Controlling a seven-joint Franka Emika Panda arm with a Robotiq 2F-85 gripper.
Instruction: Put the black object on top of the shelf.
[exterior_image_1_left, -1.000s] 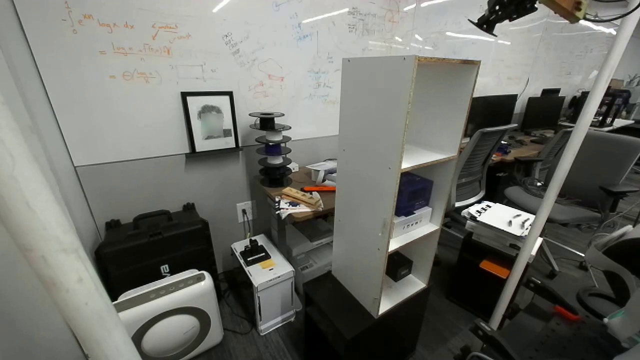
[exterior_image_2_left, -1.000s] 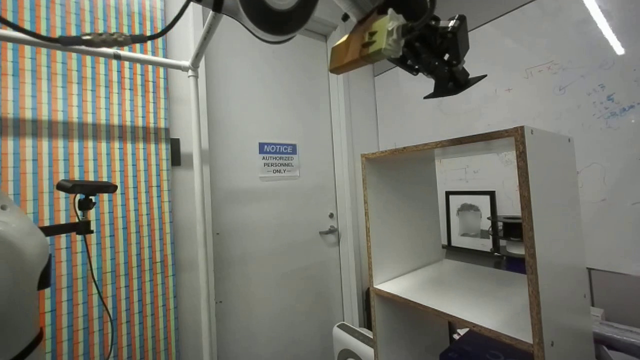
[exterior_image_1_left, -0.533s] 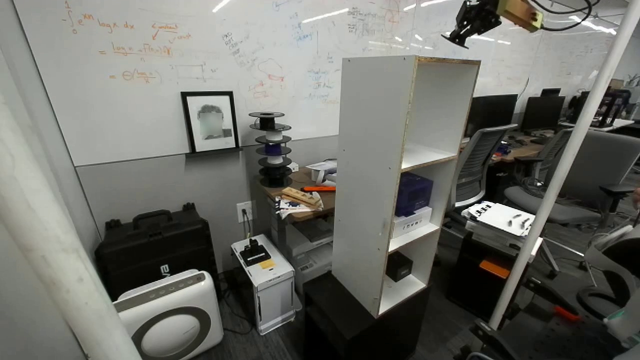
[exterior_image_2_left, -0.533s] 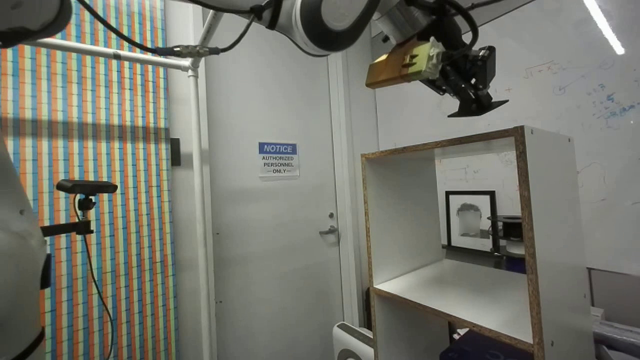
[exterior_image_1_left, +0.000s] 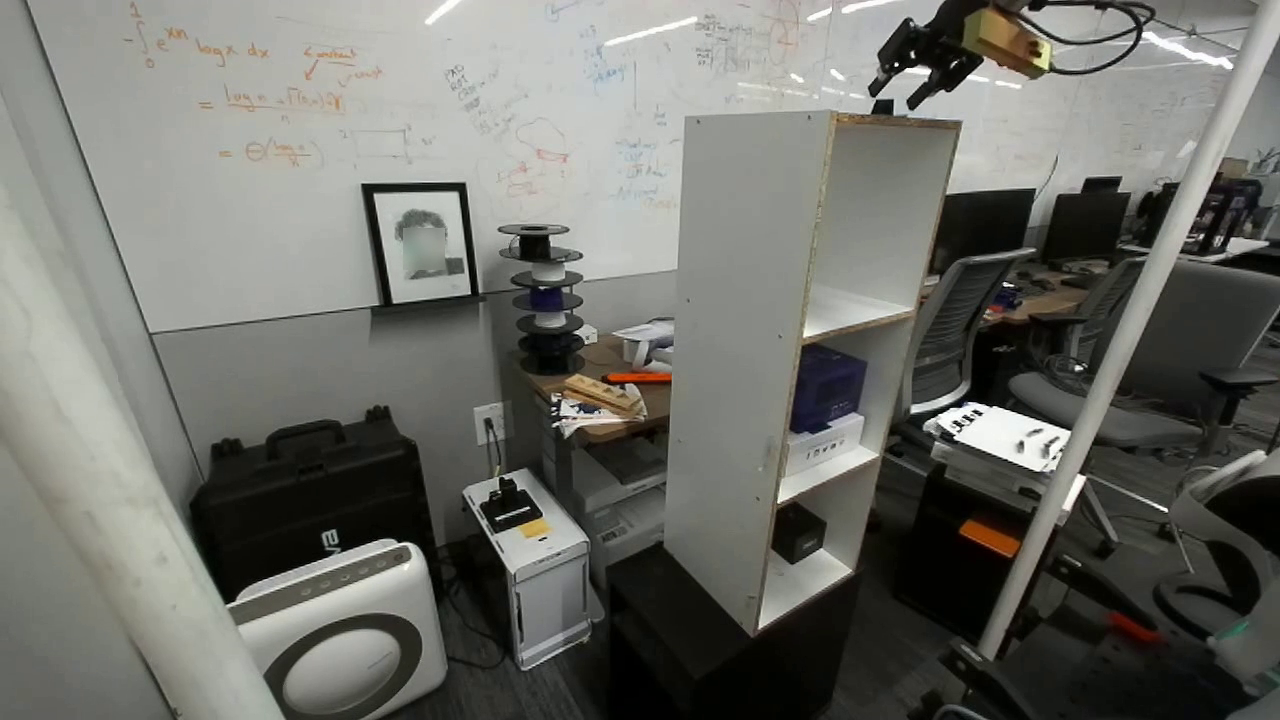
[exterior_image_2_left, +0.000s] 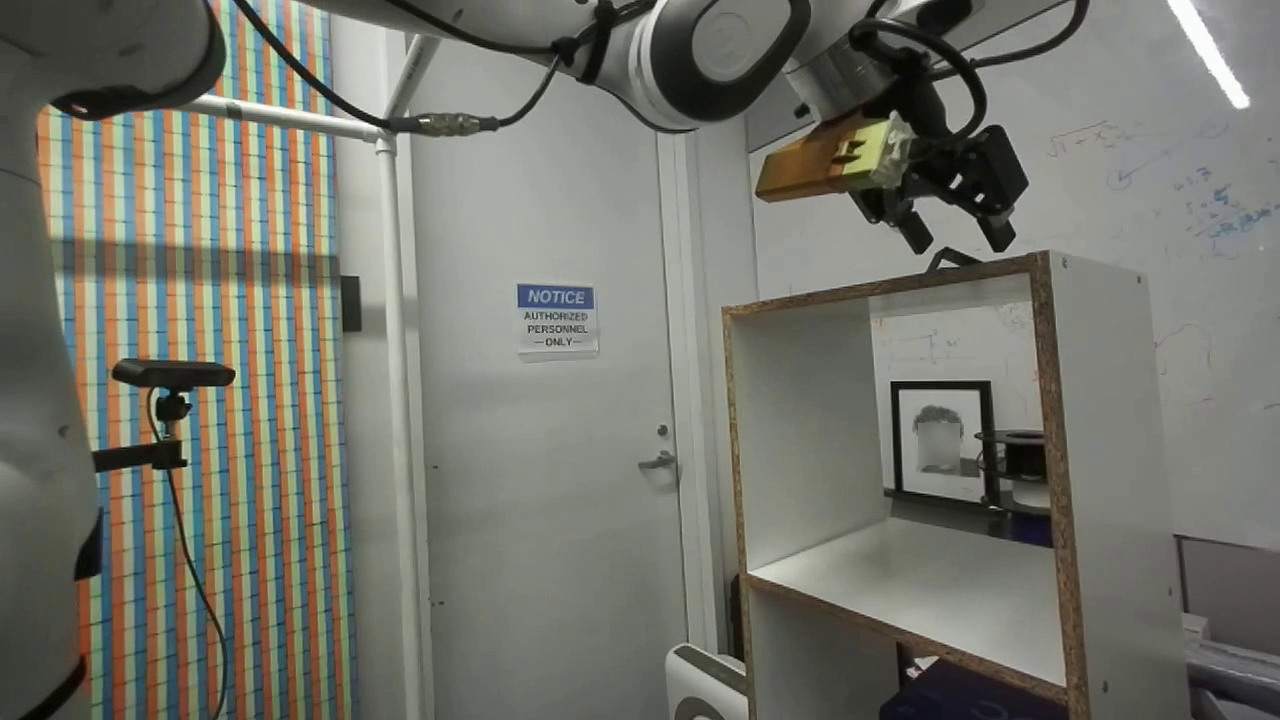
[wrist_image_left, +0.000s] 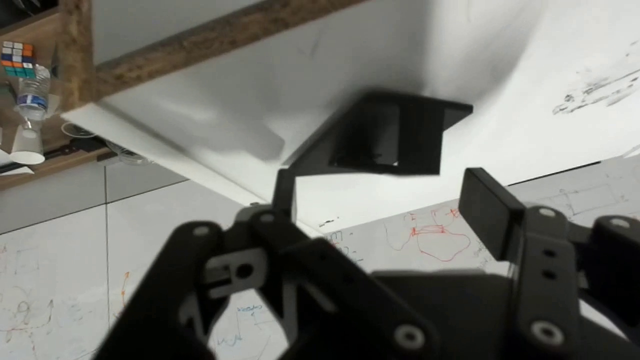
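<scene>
The black object (wrist_image_left: 420, 140), an angular piece with an opening in it, sits on the white top of the shelf (exterior_image_1_left: 750, 350), close to its front edge. In an exterior view just a small dark part of the black object (exterior_image_1_left: 882, 106) shows over the shelf's top edge; elsewhere its bent outline (exterior_image_2_left: 958, 257) rises from there. Above it hangs my gripper (exterior_image_2_left: 960, 243), jaws spread apart with nothing between them. In the wrist view the gripper (wrist_image_left: 382, 200) has one finger overlapping the object's corner; whether they touch I cannot tell.
A blue box (exterior_image_1_left: 830, 385) on a white box (exterior_image_1_left: 825, 445) fills the shelf's middle cubby, and a small black box (exterior_image_1_left: 798, 532) the lowest. Behind the shelf stands a whiteboard (exterior_image_1_left: 400, 120). A white pole (exterior_image_1_left: 1130, 340) slants up at the right.
My gripper has come down over the shelf and its jaws have parted. The black object, earlier held at the fingertips, is now let go and lies on the shelf's top.
</scene>
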